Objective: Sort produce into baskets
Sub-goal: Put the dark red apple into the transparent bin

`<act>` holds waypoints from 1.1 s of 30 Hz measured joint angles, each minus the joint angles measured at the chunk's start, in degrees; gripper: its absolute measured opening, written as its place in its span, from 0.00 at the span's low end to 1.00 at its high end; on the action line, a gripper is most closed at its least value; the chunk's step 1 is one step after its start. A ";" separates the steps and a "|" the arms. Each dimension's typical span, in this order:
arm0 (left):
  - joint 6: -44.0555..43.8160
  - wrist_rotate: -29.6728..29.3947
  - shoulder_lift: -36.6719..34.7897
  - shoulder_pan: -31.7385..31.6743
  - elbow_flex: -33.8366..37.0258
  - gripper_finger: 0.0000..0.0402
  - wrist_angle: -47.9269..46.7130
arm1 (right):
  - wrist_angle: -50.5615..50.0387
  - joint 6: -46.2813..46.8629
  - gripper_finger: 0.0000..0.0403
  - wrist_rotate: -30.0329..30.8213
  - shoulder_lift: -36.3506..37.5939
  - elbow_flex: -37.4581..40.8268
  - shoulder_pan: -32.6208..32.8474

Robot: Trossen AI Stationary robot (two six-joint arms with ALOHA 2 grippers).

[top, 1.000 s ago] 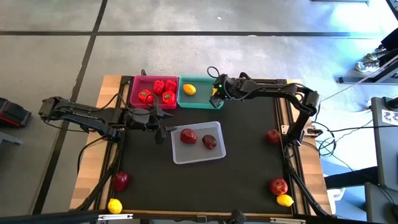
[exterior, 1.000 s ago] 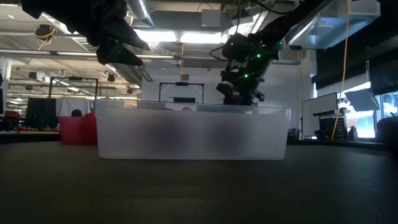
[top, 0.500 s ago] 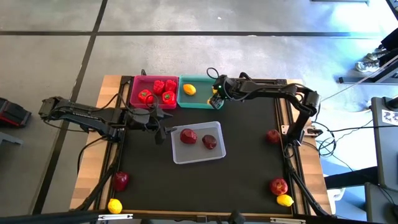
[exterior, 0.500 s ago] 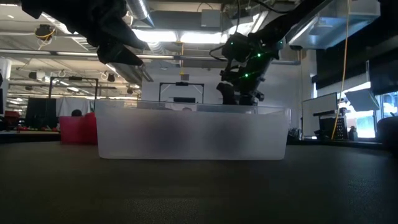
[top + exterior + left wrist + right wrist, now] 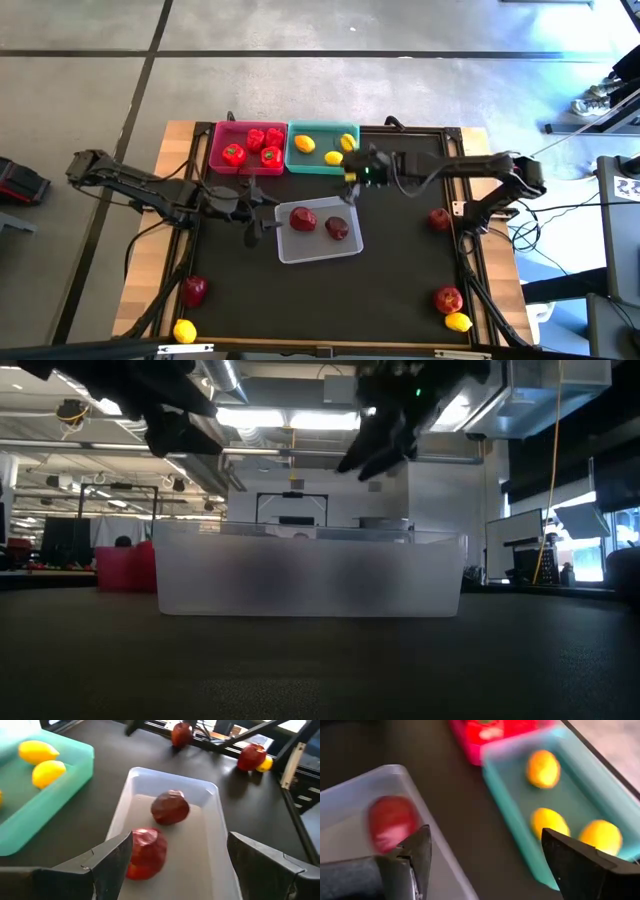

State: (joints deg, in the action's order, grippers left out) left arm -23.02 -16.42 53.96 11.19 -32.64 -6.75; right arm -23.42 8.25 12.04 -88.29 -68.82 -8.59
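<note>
Three lemons in our teal tray point(image 5: 318, 150)
Our right gripper point(image 5: 352, 172) hangs wide and empty beside it; our left gripper point(image 5: 268, 213) gapes empty beside the clear tray point(image 5: 318, 230) holding two apples point(image 5: 302, 218).

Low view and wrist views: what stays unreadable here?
- Low view: contents of the translucent grey-white plastic tray, hidden by its frosted wall; teal tray hidden behind it.
- Right wrist view: dark red apple smeared by motion.
- Left wrist view: pink tray outside the frame.
- High view: left claw too small to read.
</note>
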 joint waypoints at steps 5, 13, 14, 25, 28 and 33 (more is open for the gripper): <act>-2.01 -0.55 4.22 3.55 -4.15 0.79 -0.40 | -0.68 -0.96 0.75 1.28 0.06 0.00 8.18; -6.70 -5.13 19.28 11.33 -20.46 0.79 -15.74 | -1.20 -2.19 0.75 1.43 0.06 0.00 17.92; -8.17 -5.29 21.52 12.35 -23.12 0.79 -18.94 | -1.83 -2.75 0.75 1.43 0.06 0.00 18.76; -28.69 2.57 31.86 20.37 -36.11 0.79 -39.61 | -4.74 -5.62 0.75 3.44 0.06 0.00 21.41; -28.45 2.94 31.86 21.39 -36.11 0.79 -39.43 | -3.82 -5.61 0.75 3.44 0.06 0.00 21.32; -23.83 3.05 31.86 21.41 -36.11 0.79 -39.36 | -3.49 -5.72 0.75 3.43 0.06 0.00 21.32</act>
State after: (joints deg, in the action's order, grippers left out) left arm -46.85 -13.37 85.82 32.60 -68.75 -46.11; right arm -26.91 2.52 15.47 -88.23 -68.82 12.73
